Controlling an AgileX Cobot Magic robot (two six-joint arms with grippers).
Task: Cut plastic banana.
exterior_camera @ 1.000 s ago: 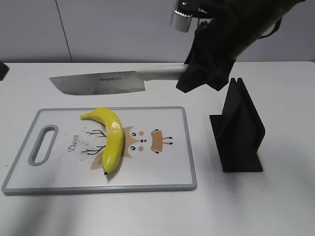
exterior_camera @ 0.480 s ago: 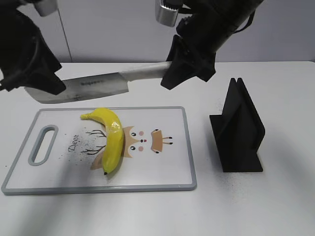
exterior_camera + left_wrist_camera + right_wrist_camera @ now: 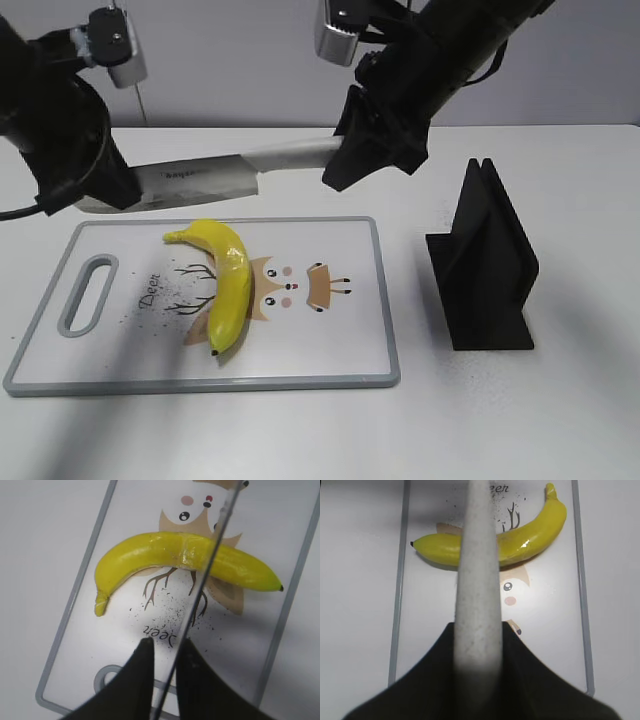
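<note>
Your right gripper (image 3: 345, 165) is clamped on the pale speckled handle of the broad steel kitchen knife (image 3: 215, 182), black fingers (image 3: 520, 665) pressing either side of the handle, which runs straight up the middle of the right wrist view. Out at the far end of that blade, your left gripper (image 3: 164, 652) has its two black fingers (image 3: 137, 677) set close on either side of the thin blade edge; they look pinched on it, though actual contact is hard to confirm. The knife hangs level in the air, above the rear edge of the white rectangular cutting board with the grey rim and cartoon deer print (image 3: 385, 300). Below it, the glossy yellow curved plastic banana (image 3: 228, 280) lies flat on the board's left-centre, whole, stem toward the back, dark tip toward the front, apart from the blade. In the left wrist view the blade edge crosses right over the banana's middle. Off to your right, a black angular plastic knife stand (image 3: 485, 265) sits on the white table (image 3: 560, 420), well clear of the board.
</note>
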